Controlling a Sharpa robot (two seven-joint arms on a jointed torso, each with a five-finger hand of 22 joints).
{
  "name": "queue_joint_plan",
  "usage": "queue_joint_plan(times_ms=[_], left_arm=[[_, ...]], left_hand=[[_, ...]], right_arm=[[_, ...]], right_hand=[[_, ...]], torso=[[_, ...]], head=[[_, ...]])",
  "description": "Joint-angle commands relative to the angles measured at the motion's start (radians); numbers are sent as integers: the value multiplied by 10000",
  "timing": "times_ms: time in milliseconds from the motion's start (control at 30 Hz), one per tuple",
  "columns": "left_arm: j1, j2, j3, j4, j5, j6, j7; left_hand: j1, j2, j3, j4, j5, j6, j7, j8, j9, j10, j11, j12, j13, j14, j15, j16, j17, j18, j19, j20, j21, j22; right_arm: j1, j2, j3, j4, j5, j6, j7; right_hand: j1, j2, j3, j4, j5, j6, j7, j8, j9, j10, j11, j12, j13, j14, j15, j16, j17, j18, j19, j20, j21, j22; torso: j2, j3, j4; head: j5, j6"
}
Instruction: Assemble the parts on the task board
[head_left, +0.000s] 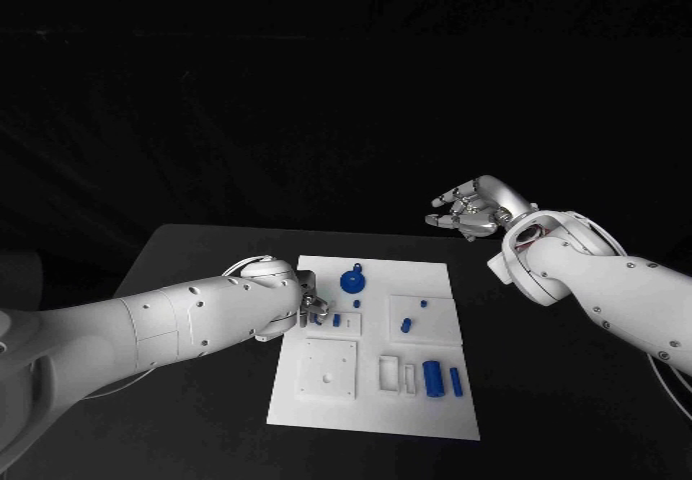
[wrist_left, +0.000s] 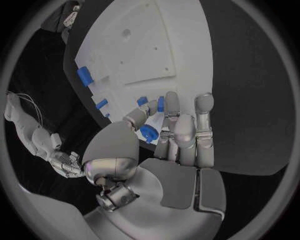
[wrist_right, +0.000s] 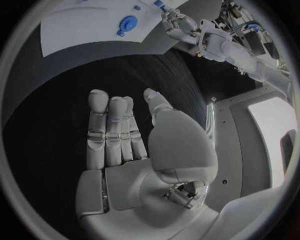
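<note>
Black counter (head_left: 188, 250) carries the white task board (head_left: 378, 400). Left hand (head_left: 315, 305) rests over the board's far-left part, fingers closed around a small blue part (wrist_left: 149, 133). Right hand (head_left: 469, 208) hovers well beyond the board's far-right corner, fingers apart, holding nothing. Other blue parts (head_left: 443, 379) lie just right of the left hand.

white task board (head_left: 378, 400), blue parts (head_left: 433, 379), black table (head_left: 188, 260)

Place: we read this as a robotics lab — a staged test bench, not a home or shop.
Backdrop: black all round the black table (head_left: 188, 250).
Fixture: a white task board (head_left: 375, 400) with small blue parts (head_left: 433, 378) in cut recesses.
Occupant: two white robot arms — silver many-fingered hands.
</note>
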Motion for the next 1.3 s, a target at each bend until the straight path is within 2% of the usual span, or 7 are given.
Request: queue_joint_plan(times_ms=[33, 300, 467, 633, 767, 967, 1300], left_arm=[[-41, 46, -18, 30, -28, 251, 83], [-62, 99, -20, 6, 1, 685, -94], [-92, 126, -20, -25, 31, 734, -128], [-138, 187, -20, -105, 31, 584, -83], [-176, 223, -20, -146, 9, 460, -22], [-200, 246, -21, -166, -1, 263, 62], [-207, 281, -20, -66, -22, 150, 187]], left_hand=[[141, 26, 703, -372, -16, 995, -928, -4, 20, 402, -488, -69, 13, 252, -316, -65, -35, 155, -52, 5, 29, 179], [138, 29, 678, -372, -49, 970, -912, -51, -1, 373, -474, -79, 23, 222, -300, -99, -74, 163, -75, 19, 11, 181], [158, 77, 554, -363, -235, 1010, -903, -179, -190, 377, -467, -85, 31, 223, -288, -101, -74, 169, -69, 39, -5, 178], [183, 66, 466, -352, -231, 1049, -894, -251, -382, 397, -465, -102, 30, 240, -288, -92, -64, 184, -47, 42, -36, 174], [195, 56, 415, -351, -242, 1141, -891, -319, -738, 448, -471, -124, 30, 276, -293, -64, -13, 185, 2, 41, -65, 175], [167, 111, 199, -306, -388, 1149, -904, -275, -1089, 494, -469, -161, 23, 300, -287, -73, -6, 168, 39, 47, -141, 168], [138, 89, 48, -245, -411, 1287, -972, -132, -1183, 659, -483, -180, 7, 405, -293, 7, 155, 146, 110, 45, -170, 170]], right_arm=[[2, 26, 5, -18, 16, 112, 49], [1, 53, 5, -47, 19, 121, 54], [1, 62, 5, -58, 23, 125, 57], [1, 91, 5, -78, 37, 133, 63], [0, 115, 5, -93, 45, 138, 68], [0, 126, 5, -107, 55, 140, 70], [-1, 158, 5, -134, 70, 151, 77]], right_hand=[[-85, -11, 49, -1, -30, 64, -4, -16, -15, 34, -23, 52, -16, -1, -31, 50, -12, 25, 77, 22, 26, 9], [-91, -9, 65, -23, -25, 68, -5, -18, -16, 37, -26, 62, -22, 4, -34, 57, -11, 22, 87, 17, 56, 30], [-92, -5, 74, -29, -8, 66, -4, -17, -16, 33, -25, 60, -26, 1, -33, 54, -13, 22, 84, 18, 49, 30], [-98, -9, 79, -33, 13, 63, -3, -18, -16, 33, -25, 60, -29, 2, -33, 55, -14, 23, 83, 18, 36, 30], [-98, -9, 79, -33, 13, 63, -3, -18, -16, 33, -25, 60, -29, 2, -33, 55, -14, 23, 83, 18, 36, 30], [-98, -9, 79, -33, 13, 63, -3, -18, -16, 33, -25, 60, -29, 2, -33, 55, -14, 23, 83, 18, 36, 30], [-114, -4, 91, -32, 37, 54, 0, -18, -16, 29, -25, 59, -36, -2, -32, 52, -17, 23, 82, 19, 33, 34]], torso=[[-1, -1, 2], [-2, -5, -5], [-3, -4, 0], [1, 0, -3], [2, 5, -6], [5, 11, -1], [-2, 11, -5]], head=[[9, -12], [4, -43], [-1, -50], [-2, -52], [-2, -64], [-14, -63], [-22, -64]])
